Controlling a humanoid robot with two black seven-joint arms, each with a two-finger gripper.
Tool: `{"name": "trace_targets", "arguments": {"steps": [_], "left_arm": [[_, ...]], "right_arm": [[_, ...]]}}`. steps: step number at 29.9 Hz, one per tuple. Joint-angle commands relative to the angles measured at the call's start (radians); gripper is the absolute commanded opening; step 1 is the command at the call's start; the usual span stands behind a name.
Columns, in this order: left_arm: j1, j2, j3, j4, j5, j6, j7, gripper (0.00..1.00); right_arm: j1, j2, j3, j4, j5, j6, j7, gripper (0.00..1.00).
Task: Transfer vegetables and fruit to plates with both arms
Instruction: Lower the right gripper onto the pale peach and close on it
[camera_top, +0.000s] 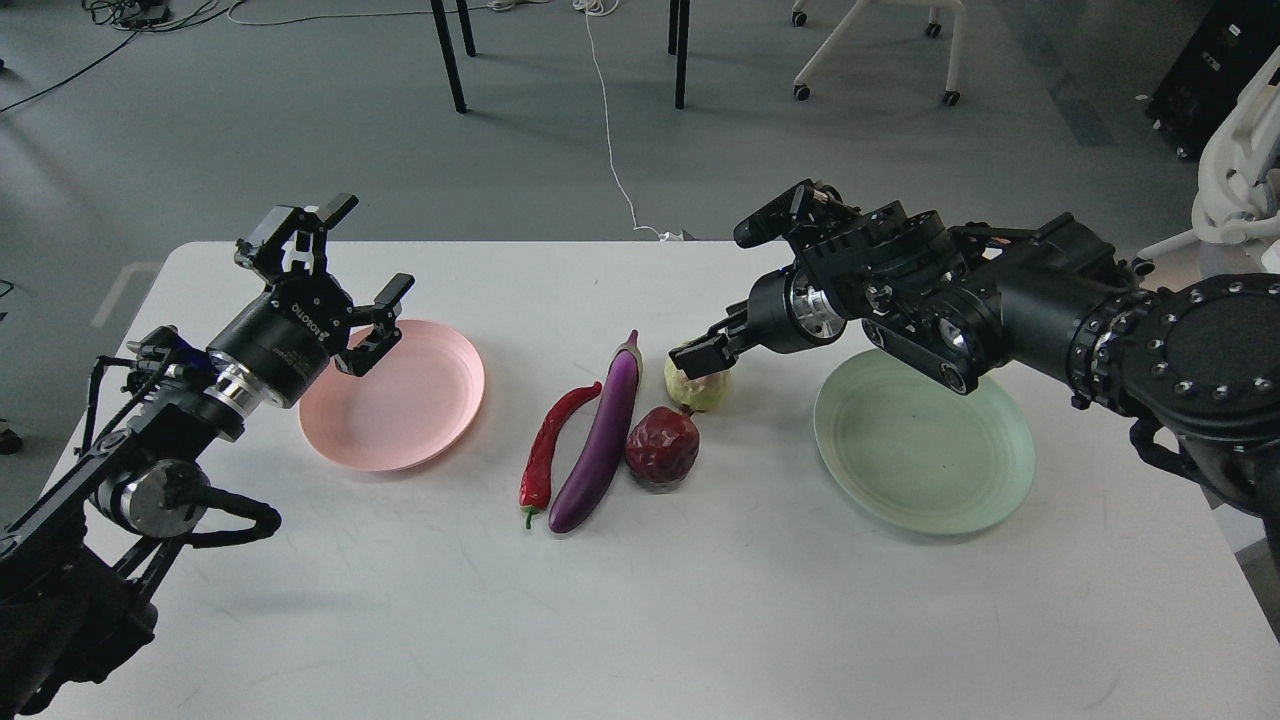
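The purple eggplant (603, 440), the red chili pepper (547, 450), the dark red pomegranate (662, 447) and the yellow-green fruit (697, 390) lie together at the table's middle. The pink plate (420, 400) is to their left, the green plate (925, 440) to their right; both are empty. My left gripper (335, 260) is open and empty, raised over the pink plate's far left rim. My right gripper (703, 356) is down close to the yellow-green fruit, its dark fingers covering the fruit's top. They are open and do not grip it.
The white table (700, 600) has rounded edges. Beyond its far edge are grey floor, a white cable (610, 140), black table legs (450, 55) and a white chair base (865, 45).
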Motion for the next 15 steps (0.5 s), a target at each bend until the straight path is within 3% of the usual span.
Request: {"name": "trace_targets", "arguments": {"steps": [1,15], "left_arm": [[0.000,0.001,0.000,0.000,0.000,0.000,0.000,0.98],[0.000,0.001,-0.003,-0.001,0.000,-0.002,0.000,0.98]], "right_arm": [[-0.021,0.000,-0.002,-0.004,0.002,-0.002,0.000,0.99],[-0.069,0.000,-0.001,-0.010,0.011,-0.092,0.000,0.99]]}}
